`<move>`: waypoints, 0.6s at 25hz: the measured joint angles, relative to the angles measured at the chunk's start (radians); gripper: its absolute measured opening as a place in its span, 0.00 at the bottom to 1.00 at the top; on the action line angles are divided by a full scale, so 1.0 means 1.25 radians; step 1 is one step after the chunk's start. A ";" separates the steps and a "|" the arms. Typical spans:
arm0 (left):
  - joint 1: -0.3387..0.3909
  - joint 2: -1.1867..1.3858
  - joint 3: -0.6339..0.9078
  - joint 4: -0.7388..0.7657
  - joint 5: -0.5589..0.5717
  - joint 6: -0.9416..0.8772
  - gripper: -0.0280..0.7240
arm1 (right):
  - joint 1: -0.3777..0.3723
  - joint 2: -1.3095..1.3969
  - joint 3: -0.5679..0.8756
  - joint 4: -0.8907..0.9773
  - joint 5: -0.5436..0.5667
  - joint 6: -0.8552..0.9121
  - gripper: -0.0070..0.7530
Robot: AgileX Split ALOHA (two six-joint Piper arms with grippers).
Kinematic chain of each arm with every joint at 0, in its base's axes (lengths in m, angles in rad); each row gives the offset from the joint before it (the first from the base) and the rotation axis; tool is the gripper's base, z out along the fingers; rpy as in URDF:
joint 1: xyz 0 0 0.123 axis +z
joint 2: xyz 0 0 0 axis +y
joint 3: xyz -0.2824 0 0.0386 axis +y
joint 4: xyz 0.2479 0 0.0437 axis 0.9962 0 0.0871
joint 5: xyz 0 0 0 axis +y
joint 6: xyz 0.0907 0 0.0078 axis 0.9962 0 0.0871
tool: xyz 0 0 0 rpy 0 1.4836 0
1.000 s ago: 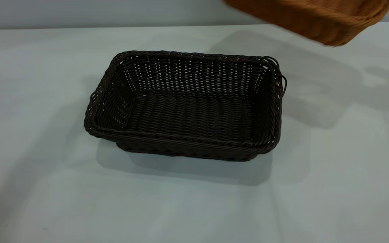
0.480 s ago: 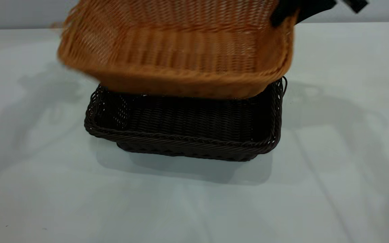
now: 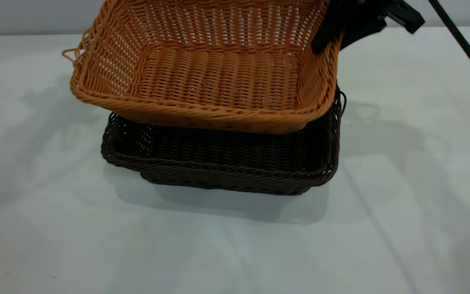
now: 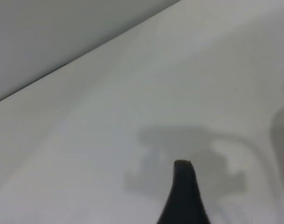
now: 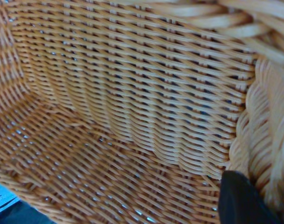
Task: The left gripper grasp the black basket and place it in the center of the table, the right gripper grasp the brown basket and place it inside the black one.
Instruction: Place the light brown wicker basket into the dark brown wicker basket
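The black basket (image 3: 218, 171) stands on the table (image 3: 402, 204) near its middle. The brown basket (image 3: 218, 73) hangs over it, tilted, with its near lower edge still above the black basket. My right gripper (image 3: 328, 34) is shut on the brown basket's right rim. In the right wrist view one black finger (image 5: 239, 200) sits inside the woven wall of the brown basket (image 5: 132, 102). My left gripper (image 4: 221, 200) is out of the exterior view; its wrist view shows one finger (image 4: 183, 186) over bare table, nothing held.
A thin black cable (image 3: 463, 45) trails down at the right behind the right gripper. The table's far edge meets a grey wall (image 3: 35, 16). Bare table surrounds the baskets on the left, front and right.
The brown basket has swept in from the upper right to above the black basket, then come lower, its near edge still above it. The black basket has not moved.
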 joint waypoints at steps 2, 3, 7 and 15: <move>0.000 0.000 0.000 0.000 0.000 0.000 0.71 | 0.000 0.000 0.019 0.005 -0.004 -0.005 0.10; 0.000 0.000 0.000 0.000 0.000 0.000 0.71 | 0.000 0.000 0.027 0.009 -0.006 -0.012 0.10; 0.000 0.000 0.000 0.000 0.000 0.000 0.71 | 0.000 0.000 0.042 0.020 -0.010 -0.024 0.10; 0.000 0.000 0.000 0.000 0.000 0.000 0.71 | 0.000 0.000 0.119 0.030 -0.053 -0.039 0.10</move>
